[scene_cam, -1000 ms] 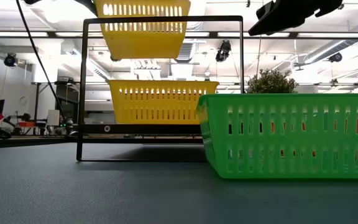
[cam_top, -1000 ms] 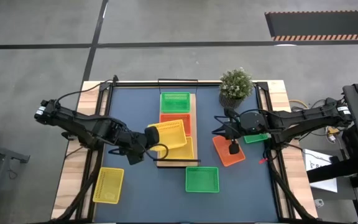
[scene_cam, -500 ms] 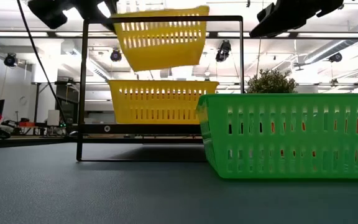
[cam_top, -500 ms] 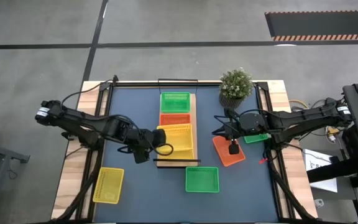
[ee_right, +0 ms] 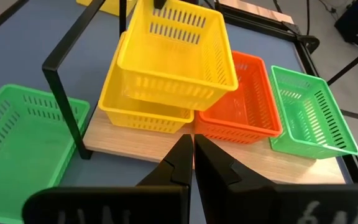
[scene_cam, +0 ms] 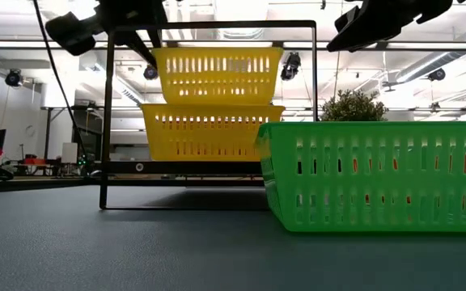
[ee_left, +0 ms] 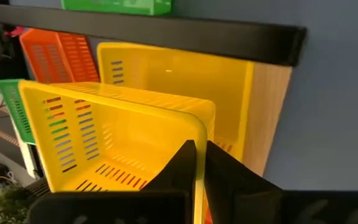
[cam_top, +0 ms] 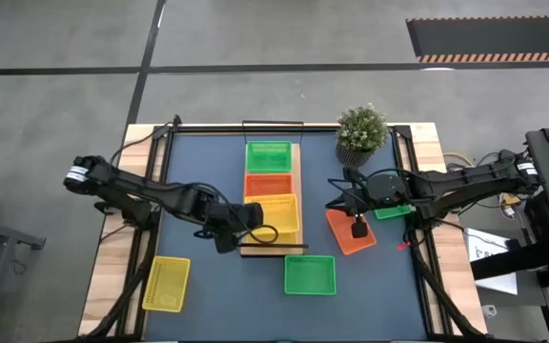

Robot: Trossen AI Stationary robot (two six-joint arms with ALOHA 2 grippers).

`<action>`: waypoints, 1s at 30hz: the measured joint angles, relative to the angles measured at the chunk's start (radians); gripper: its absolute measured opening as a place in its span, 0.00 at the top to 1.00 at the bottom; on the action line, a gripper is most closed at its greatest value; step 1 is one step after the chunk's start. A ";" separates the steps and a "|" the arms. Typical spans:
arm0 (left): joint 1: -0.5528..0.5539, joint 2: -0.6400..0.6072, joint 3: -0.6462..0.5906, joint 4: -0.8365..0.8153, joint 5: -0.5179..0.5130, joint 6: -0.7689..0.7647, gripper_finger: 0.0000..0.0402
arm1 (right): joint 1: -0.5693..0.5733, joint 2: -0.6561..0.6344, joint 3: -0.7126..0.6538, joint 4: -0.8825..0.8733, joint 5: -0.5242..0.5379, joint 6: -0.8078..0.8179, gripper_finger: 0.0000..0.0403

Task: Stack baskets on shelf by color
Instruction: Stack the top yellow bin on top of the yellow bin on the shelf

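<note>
yellow on yellow: a featherweight basket hangs over its twin

the left tool (ee_left: 196, 163) pinches the thin rim of a yellow mesh basket (cam_top: 270, 208), holding it level just over a second yellow basket (scene_cam: 209, 129) that sits at the near end of the shelf (ee_right: 135, 151). further along the board stand an orange basket (ee_right: 240, 106) and a green basket (ee_right: 309, 118), one of each. the right tool (ee_right: 188, 152), its fingers pressed together and holding nothing, hangs above an orange basket on the worktop (cam_top: 351, 231), near a potted plant (cam_top: 361, 131). another green basket (cam_top: 310, 274) and a yellow basket at the left edge (cam_top: 165, 283) also lie loose on the dark worktop (cam_top: 198, 267).

these trays look light and fairly stiff, though the slotted walls would likely flex under a hard squeeze. the rolled top rim of a short side seems the natural place to grip. smooth plastic may slide, so the basket could twist in a one-sided hold, and its tapered walls should let it nest easily.
</note>
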 joint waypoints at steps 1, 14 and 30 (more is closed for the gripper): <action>0.000 0.003 0.000 0.000 0.000 0.000 1.00 | 0.000 0.000 0.000 -0.001 0.000 -0.001 0.98; -0.001 0.003 -0.002 -0.007 0.100 -0.077 1.00 | 0.000 0.000 0.000 -0.002 0.000 -0.001 0.98; 0.000 0.027 -0.071 0.034 0.086 -0.078 0.94 | 0.000 0.000 0.000 -0.003 0.000 0.016 0.98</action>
